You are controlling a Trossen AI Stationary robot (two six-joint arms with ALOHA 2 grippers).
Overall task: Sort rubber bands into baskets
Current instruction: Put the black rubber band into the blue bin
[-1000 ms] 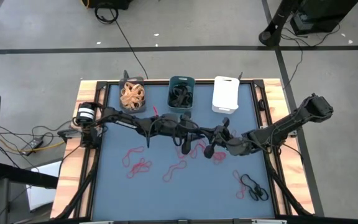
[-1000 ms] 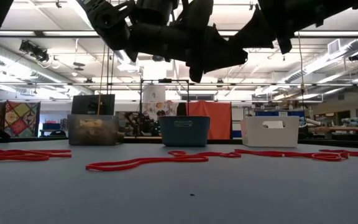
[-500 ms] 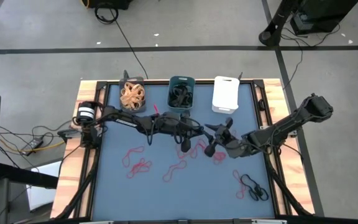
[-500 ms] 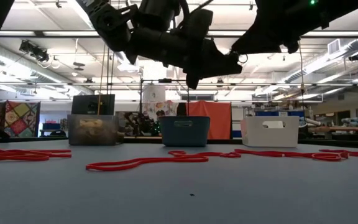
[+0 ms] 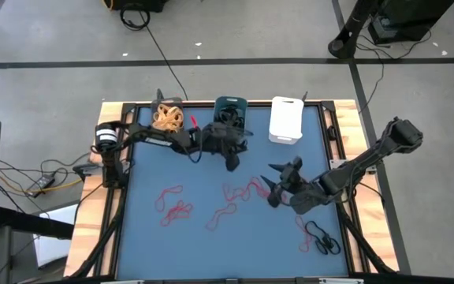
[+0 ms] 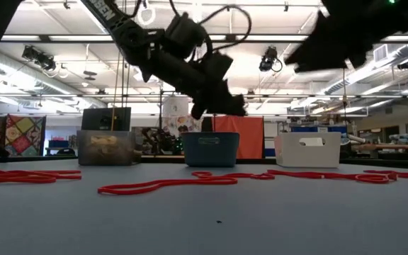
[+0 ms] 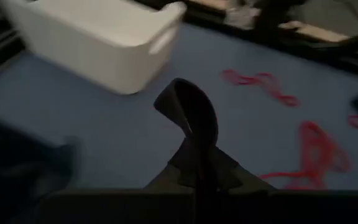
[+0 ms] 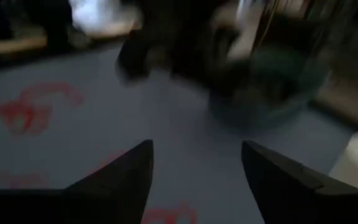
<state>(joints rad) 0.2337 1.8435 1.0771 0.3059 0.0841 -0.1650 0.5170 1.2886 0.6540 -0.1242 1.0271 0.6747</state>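
Note:
Three baskets stand along the far edge: a dark grey one [image 5: 167, 119] with tan rubber bands, a teal one [image 5: 229, 118] with black ones, and a white one [image 5: 286, 119]. My left gripper [image 5: 232, 163] hangs just on the near side of the teal basket, shut on a black rubber band [image 7: 191, 111]. My right gripper [image 5: 273, 182] is open over the table's middle right, with nothing between its fingers [image 8: 140, 168]. Several red rubber bands [image 5: 178, 211] and a black one [image 5: 322, 237] lie flat on the blue mat. My left gripper pinches the black rubber band between its two shut fingers. The band's free loop [image 7: 187, 102] stands up beyond the fingertips. The fingers slant downward, and the band is lifted clear of the table.
Red bands lie at the mat's middle [image 5: 243, 189], left [image 5: 169, 193] and right [image 5: 301, 229]. Wooden rails [image 5: 109, 197] frame the mat. In the low view the baskets [image 6: 210, 149] stand in a row behind the red bands [image 6: 165, 185].
The two grippers stood fingertip to fingertip over the mat's middle. My right gripper has opened and drawn back a little toward the right edge. My left gripper has swung away toward the far edge, up to the teal basket.

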